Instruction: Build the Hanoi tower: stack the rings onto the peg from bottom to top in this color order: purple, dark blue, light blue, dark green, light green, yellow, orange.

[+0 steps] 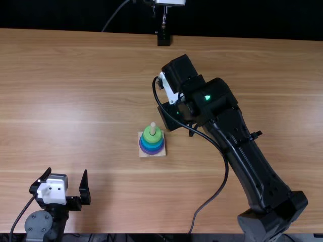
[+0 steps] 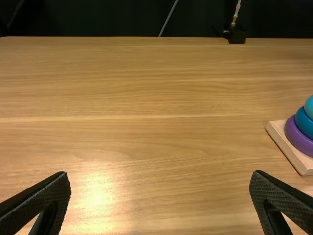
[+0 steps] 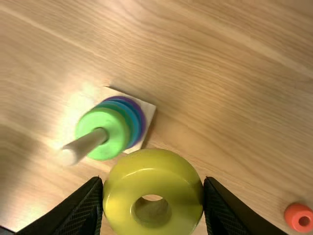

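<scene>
In the top view my left gripper (image 1: 67, 174) stands open at the near left, and my right gripper (image 1: 171, 117) is just beyond and right of the wooden base (image 1: 161, 153). The light green ring (image 1: 152, 136) tops the stack around the peg (image 1: 153, 126), with blue rings and the purple ring (image 1: 151, 152) below. In the right wrist view my right gripper (image 3: 154, 183) is shut on the yellow ring (image 3: 151, 171), held apart from the peg (image 3: 85, 146); an orange ring (image 3: 298, 218) lies on the table. In the left wrist view my left gripper (image 2: 161, 178) has nothing between its fingers.
The right arm (image 1: 242, 151) and its hanging cable (image 1: 225, 176) stretch over the table's (image 1: 75, 101) right half. A black stand (image 1: 163, 39) is at the far edge.
</scene>
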Controlling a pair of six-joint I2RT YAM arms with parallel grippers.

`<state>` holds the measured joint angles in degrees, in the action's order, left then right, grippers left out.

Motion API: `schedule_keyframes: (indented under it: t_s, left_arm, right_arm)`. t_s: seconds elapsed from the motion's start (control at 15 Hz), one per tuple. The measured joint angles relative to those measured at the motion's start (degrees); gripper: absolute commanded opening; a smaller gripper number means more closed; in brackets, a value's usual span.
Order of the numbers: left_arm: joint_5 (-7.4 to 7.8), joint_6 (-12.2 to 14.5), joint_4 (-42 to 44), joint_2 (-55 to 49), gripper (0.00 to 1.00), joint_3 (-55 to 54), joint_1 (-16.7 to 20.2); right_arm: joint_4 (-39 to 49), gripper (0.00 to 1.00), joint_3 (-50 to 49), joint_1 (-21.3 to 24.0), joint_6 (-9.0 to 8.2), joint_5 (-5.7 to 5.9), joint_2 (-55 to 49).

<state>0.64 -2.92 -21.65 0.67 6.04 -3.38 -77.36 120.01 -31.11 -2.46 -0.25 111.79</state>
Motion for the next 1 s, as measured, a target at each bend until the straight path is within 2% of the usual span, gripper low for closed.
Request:
schedule_keyframes:
  t_s: [0.4,1.0]
  left_arm:
    - [0.02,-0.02,0.0,0.0,1.0,0.0,0.0]
    - [0.0,-0.04,0.02,0.02,1.0,0.0,0.0]
  right_arm:
    - [-0.09,0.0,0.02,-3.61,-0.42,-0.13,-0.02]
    - [0.28,0.0,0.09,-4.68,-0.44,-0.15,0.0]
